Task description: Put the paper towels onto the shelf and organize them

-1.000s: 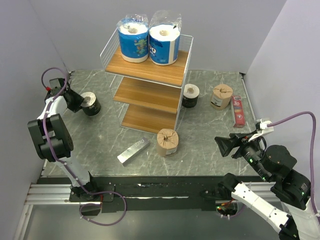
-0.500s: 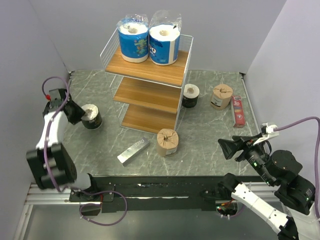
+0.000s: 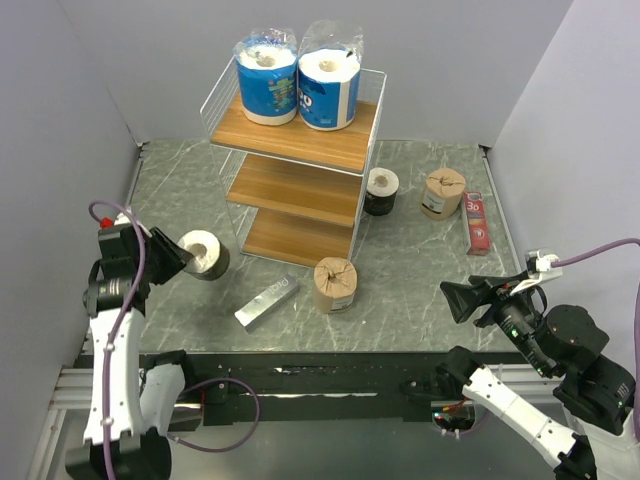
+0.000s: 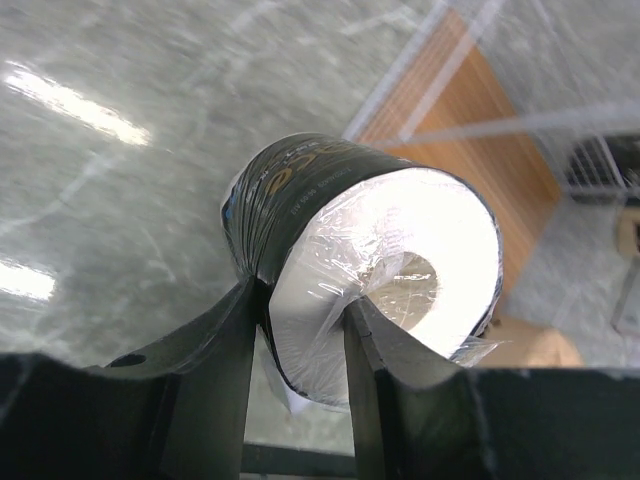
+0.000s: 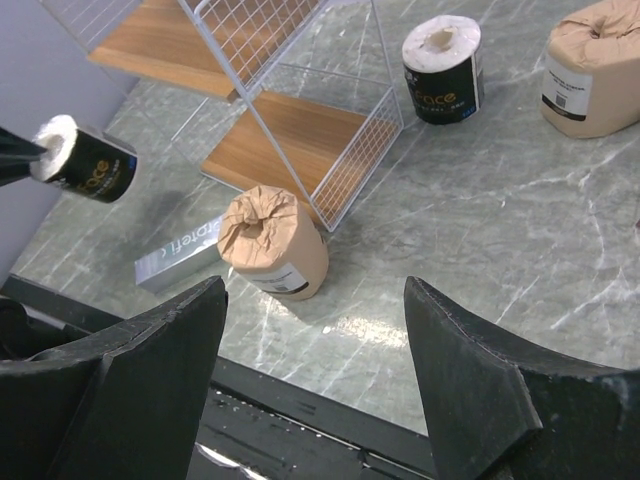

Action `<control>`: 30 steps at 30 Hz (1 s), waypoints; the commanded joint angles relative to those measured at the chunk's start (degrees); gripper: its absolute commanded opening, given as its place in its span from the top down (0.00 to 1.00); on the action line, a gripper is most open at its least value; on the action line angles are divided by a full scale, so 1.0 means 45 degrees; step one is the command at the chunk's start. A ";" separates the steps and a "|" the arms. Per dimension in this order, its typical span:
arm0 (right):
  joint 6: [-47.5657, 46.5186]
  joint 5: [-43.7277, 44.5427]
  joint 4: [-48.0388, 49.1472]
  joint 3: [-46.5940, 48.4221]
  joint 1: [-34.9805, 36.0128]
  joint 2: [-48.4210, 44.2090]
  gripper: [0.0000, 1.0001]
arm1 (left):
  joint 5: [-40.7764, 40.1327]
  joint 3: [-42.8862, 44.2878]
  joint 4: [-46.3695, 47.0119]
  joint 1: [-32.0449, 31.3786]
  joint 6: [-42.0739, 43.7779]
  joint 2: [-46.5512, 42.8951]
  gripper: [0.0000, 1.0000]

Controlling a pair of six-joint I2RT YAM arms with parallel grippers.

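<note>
Top external view, bench stock as found. Shelf (image 3: 300, 140): at the far edge of the bench (image 3: 420, 270), about midway along it; three wooden tiers in white wire. Top tier: first blue roll (image 3: 267, 82) and second blue roll (image 3: 329, 90), upright, side by side, touching. Loose black roll (image 3: 381, 190): upright on the bench, just beside the shelf's right foot. Far brown roll (image 3: 442, 192): upright, near the black one, toward the right edge. Near brown roll (image 3: 335, 285): upright, just before the shelf's near right corner. Silver bar (image 3: 267, 301): flat, near that brown roll on its left. Red box (image 3: 476, 221): flat, along the right edge. Left claw (image 3: 185, 253): closed tight on the held black roll (image 3: 206, 255), carried tilted above the bench near the left edge, apart from the shelf; in the left wrist view one finger (image 4: 225, 345) on the black wrap, the other by the core hole. Right claw (image 3: 455, 298): fingers spread wide, gripping nothing, over the near right corner.
</note>
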 commanded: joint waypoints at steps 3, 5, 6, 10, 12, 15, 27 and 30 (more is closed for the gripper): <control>-0.0002 0.0134 0.0015 0.0285 0.0076 0.0011 0.21 | 0.2110 0.1092 -0.0824 -0.0348 -0.0283 -0.1397 0.67; -0.0060 0.0134 -0.0102 0.0518 0.0076 0.0244 0.22 | 0.2364 0.1715 -0.0883 -0.0407 -0.0672 -0.1574 0.67; -0.0080 0.0096 -0.0257 0.0636 0.0056 0.0343 0.21 | 0.2424 0.1951 -0.0941 -0.0427 -0.0791 -0.1691 0.67; -0.0002 -0.0002 -0.0415 0.1144 0.0076 0.0578 0.22 | 0.2775 0.3027 -0.0983 -0.0583 -0.1202 -0.1381 0.69; 0.0076 0.0017 -0.0376 0.1203 0.0075 0.0481 0.22 | 0.3280 0.3145 -0.0729 -0.0622 -0.1494 -0.1224 0.69; 0.0174 0.0076 -0.0317 0.1125 0.0076 0.0324 0.22 | 0.3440 0.3417 -0.0239 -0.0778 -0.2022 -0.1223 0.69; 0.0272 -0.0178 -0.0356 0.1399 0.0076 0.0578 0.22 | 0.3127 0.5253 0.0735 -0.1266 -0.2764 -0.0170 0.70; 0.0369 -0.0061 -0.0279 0.1224 0.0076 0.0422 0.22 | 0.2777 0.5430 0.1185 -0.1616 -0.3174 0.0084 0.71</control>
